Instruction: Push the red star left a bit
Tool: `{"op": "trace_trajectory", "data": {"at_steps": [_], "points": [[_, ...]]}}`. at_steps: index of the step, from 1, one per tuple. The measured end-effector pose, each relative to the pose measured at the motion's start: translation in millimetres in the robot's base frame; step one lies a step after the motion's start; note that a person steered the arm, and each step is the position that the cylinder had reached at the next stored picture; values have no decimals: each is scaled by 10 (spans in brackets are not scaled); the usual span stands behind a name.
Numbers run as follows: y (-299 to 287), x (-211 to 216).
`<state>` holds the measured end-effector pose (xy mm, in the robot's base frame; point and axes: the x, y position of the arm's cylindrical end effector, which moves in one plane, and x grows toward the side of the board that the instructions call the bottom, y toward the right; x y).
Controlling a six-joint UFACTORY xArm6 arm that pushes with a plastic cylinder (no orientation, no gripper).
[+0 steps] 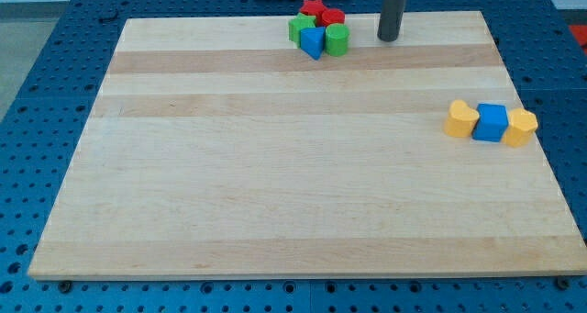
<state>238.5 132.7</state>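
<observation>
The red star (313, 7) sits at the view's top edge of the wooden board (275, 166), at the back of a tight cluster. A second red block (332, 17) touches its right side. A green block (300, 27) lies in front at the left, a blue block (314, 42) in front at the middle, and a green cylinder (337, 39) in front at the right. My tip (390, 39) stands on the board to the right of the cluster, well apart from the green cylinder and not touching any block.
At the view's right edge three blocks sit in a row: a yellow block (461, 118), a blue cube (492, 123) and another yellow block (520, 128). The board lies on a blue perforated table (55, 93).
</observation>
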Motion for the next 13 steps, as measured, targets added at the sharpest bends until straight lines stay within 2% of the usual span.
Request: {"op": "trace_trajectory", "data": {"at_steps": [2,6,11,13], "points": [[-115,-385],[-561,-453],[-1843,-455],[-2105,-469]]}}
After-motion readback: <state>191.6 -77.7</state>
